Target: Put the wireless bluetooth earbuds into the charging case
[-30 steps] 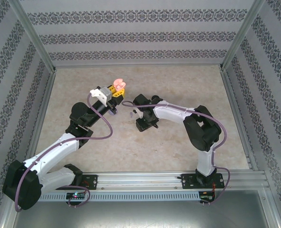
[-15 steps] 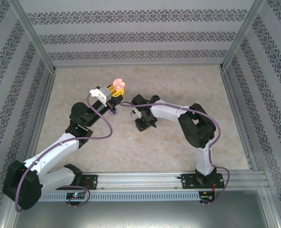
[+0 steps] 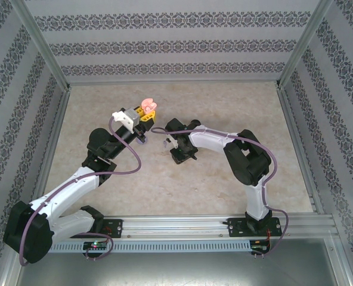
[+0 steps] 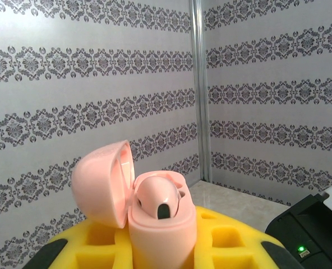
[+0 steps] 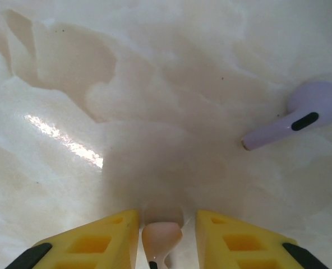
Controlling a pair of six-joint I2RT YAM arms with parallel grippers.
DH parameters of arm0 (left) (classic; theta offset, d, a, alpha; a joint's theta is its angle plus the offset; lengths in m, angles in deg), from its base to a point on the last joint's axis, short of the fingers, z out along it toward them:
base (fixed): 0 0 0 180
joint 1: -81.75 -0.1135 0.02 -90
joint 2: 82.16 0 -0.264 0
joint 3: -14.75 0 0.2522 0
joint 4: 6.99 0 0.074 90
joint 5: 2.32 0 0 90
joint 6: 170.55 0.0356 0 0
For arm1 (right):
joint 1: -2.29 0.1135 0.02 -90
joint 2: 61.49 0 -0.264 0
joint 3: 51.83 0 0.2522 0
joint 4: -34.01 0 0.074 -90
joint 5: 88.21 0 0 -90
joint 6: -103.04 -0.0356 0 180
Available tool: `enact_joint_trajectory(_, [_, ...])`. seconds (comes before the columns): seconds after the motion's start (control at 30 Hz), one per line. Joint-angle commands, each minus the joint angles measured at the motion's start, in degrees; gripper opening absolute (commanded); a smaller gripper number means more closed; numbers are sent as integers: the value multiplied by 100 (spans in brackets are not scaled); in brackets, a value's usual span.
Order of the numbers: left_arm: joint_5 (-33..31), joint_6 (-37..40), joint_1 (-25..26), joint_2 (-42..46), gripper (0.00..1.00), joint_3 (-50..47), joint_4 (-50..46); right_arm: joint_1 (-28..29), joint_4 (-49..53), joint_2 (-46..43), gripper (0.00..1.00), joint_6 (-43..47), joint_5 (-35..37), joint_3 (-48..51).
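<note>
Right arm (image 3: 212, 140) edged left; right fingers (image 5: 98, 241) flank pink earbud (image 5: 161, 238), lilac earbud (image 5: 292, 120) nearby.

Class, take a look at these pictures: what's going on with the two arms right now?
The left end effector is shut on an open pink case, held up with its lid tipped back and one earbud already seated inside. The right end effector is down at the table, fingers either side of a second pink earbud but not visibly clamped on it yet. A lilac earbud lies loose on the table nearby.
</note>
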Motion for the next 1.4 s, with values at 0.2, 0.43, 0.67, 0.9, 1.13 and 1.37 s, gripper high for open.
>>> enact_joint_trajectory(0.2, [15,-170,-69,-56,0,10,213,87,9,-158,24,-39,-25,136])
enact_joint_trajectory(0.43, [83,-190,-72,-99,0,86,191,86,-101,-835,21,-285,-43,247])
enact_joint_trajectory(0.67, [196,-163,-71,-119,0,198,112,47,-32,-1866,20,-493,128,170])
enact_joint_trajectory(0.9, [434,-101,-74,-172,0,341,-53,-74,117,-2904,20,-544,370,-442])
enact_joint_trajectory(1.13, [802,-105,-77,-258,0,442,-186,-79,-102,-3596,20,-506,680,-1358])
enact_joint_trajectory(1.37, [1329,-197,-52,-465,0,710,-333,71,-762,-3980,20,-513,733,-1716])
